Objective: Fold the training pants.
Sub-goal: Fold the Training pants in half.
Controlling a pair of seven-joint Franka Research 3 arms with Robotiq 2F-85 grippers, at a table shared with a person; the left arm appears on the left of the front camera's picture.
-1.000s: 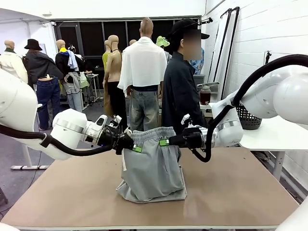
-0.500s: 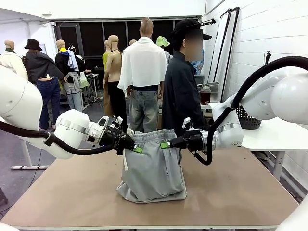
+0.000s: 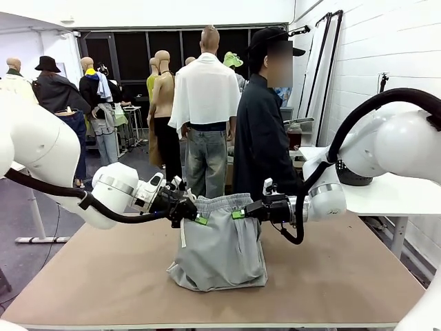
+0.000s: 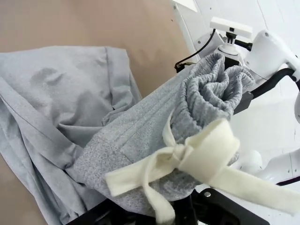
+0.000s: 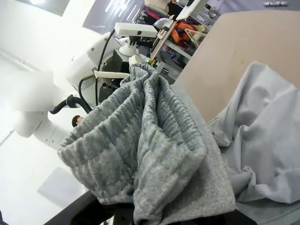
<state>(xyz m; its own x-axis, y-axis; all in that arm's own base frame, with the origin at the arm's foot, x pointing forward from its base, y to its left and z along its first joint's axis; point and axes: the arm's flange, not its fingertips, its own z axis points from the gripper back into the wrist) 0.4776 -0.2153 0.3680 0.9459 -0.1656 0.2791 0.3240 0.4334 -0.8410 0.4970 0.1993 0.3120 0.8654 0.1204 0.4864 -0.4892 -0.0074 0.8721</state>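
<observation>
Both grippers are closed on the pants (image 3: 220, 241): left gripper (image 3: 196, 218) and right gripper (image 3: 240, 214) pinch opposite waistband ends, legs hanging down onto the desk (image 3: 344, 276).

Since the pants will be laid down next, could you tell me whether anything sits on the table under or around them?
Nothing visible does. Both grippers hold the waistband of the pants up, the legs bunch on the table, and the board around them is bare.
</observation>
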